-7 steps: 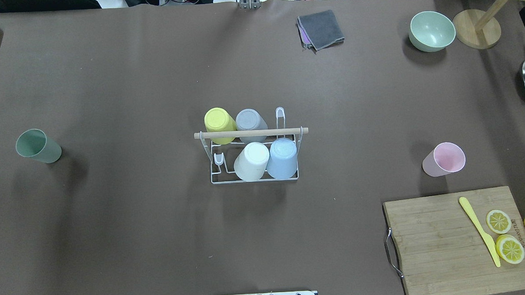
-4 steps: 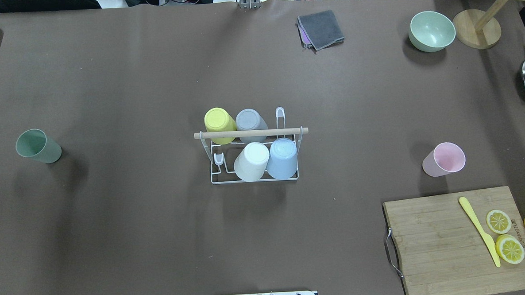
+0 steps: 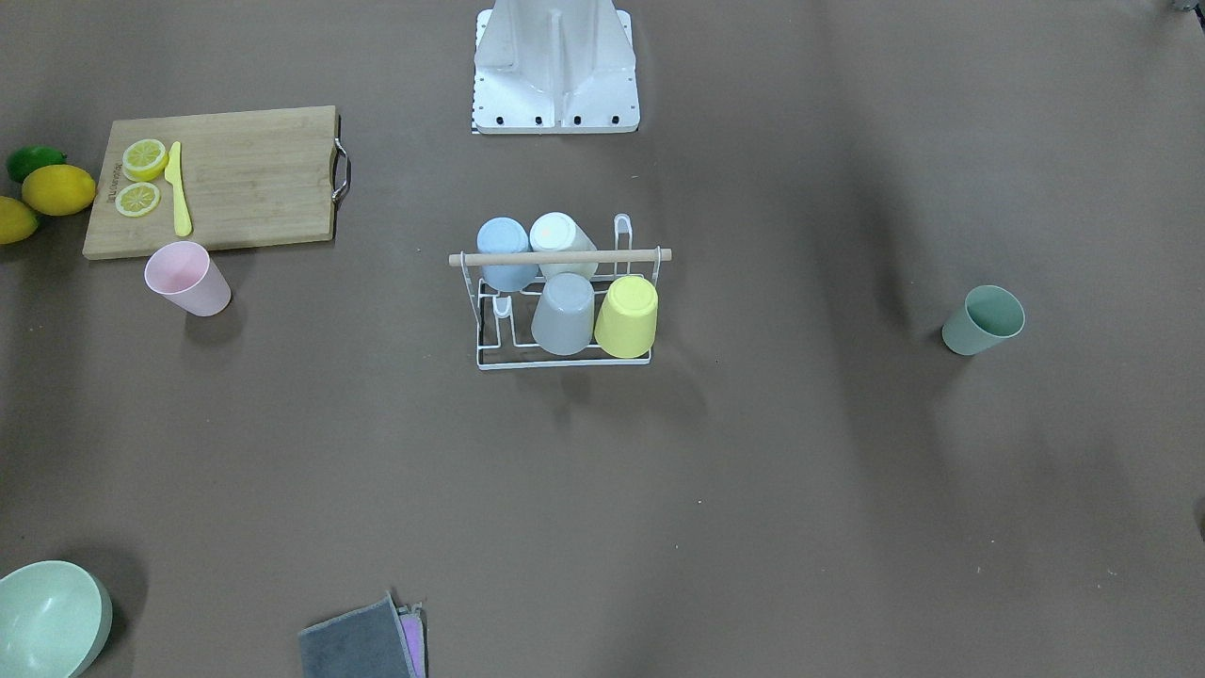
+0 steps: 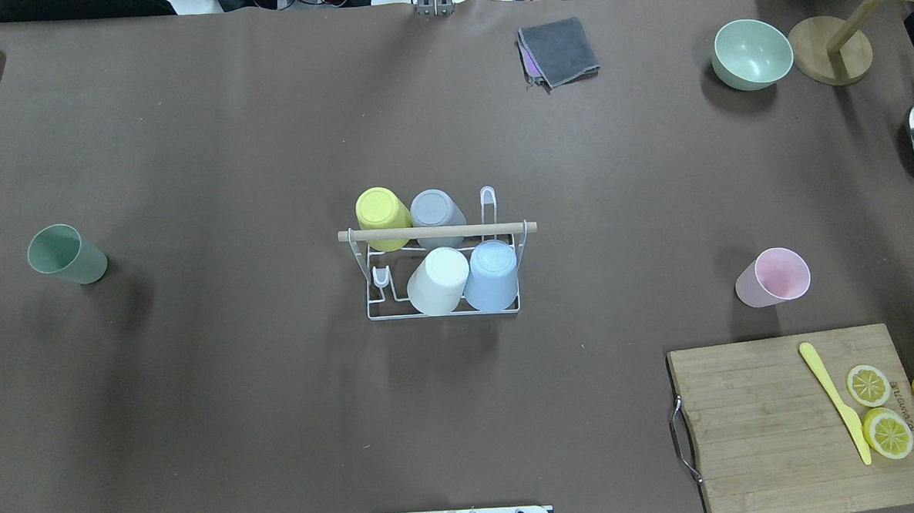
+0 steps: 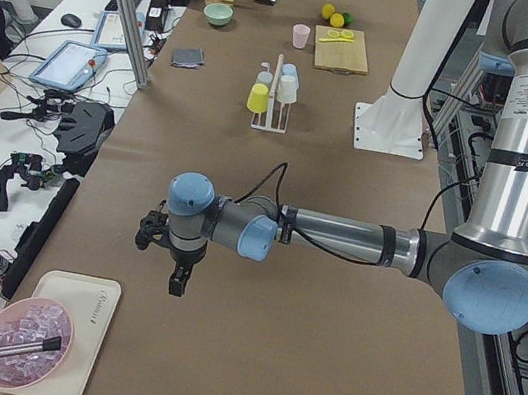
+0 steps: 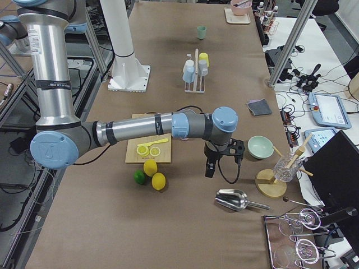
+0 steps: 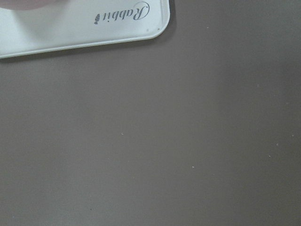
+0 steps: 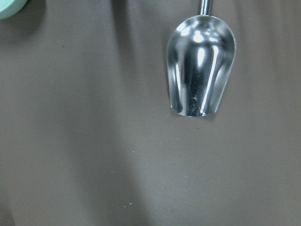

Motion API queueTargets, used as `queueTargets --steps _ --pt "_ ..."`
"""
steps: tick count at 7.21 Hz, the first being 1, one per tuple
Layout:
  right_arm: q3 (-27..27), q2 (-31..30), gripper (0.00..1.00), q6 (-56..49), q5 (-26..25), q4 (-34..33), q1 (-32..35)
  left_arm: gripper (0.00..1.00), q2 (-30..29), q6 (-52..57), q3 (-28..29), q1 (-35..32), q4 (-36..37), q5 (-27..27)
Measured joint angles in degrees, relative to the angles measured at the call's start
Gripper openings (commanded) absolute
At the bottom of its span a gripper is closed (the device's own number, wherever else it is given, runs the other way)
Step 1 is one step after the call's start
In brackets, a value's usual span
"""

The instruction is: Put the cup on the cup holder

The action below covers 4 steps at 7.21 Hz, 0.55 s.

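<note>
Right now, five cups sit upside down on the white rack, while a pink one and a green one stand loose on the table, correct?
Not quite: the overhead view shows four on the cup holder: the yellow cup, grey cup, white cup and blue cup. The pink cup and green cup do stand loose on the table.

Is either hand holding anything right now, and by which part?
Nothing is held: left hand and right hand hang empty; green cup and pink cup stand alone.

White wire cup holder [image 4: 444, 314], pale wooden rod [image 4: 502, 228]. It bears a yellow plastic cup [image 4: 382, 212], grey plastic cup [image 4: 436, 209], cream plastic cup [image 4: 437, 280] and light-blue plastic cup [image 4: 492, 276]. Left: sage-green plastic cup [image 4: 66, 255]. Right: pink plastic cup [image 4: 773, 277]. Plain brown table [image 4: 263, 419].
</note>
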Motion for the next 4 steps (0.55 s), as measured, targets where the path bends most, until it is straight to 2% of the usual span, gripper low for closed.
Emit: queueTargets --steps 2,4 --pt "-0.1 4.6 0.98 0.9 1.2 -4.9 -4.4 0.97 -2.1 -2.3 -0.6 0.2 2.4 0.1" --pt "-0.4 9.3 0.98 1.1 1.5 -8.8 -8.4 0.97 -6.8 -3.4 -2.3 0.4 10.2 0.4"
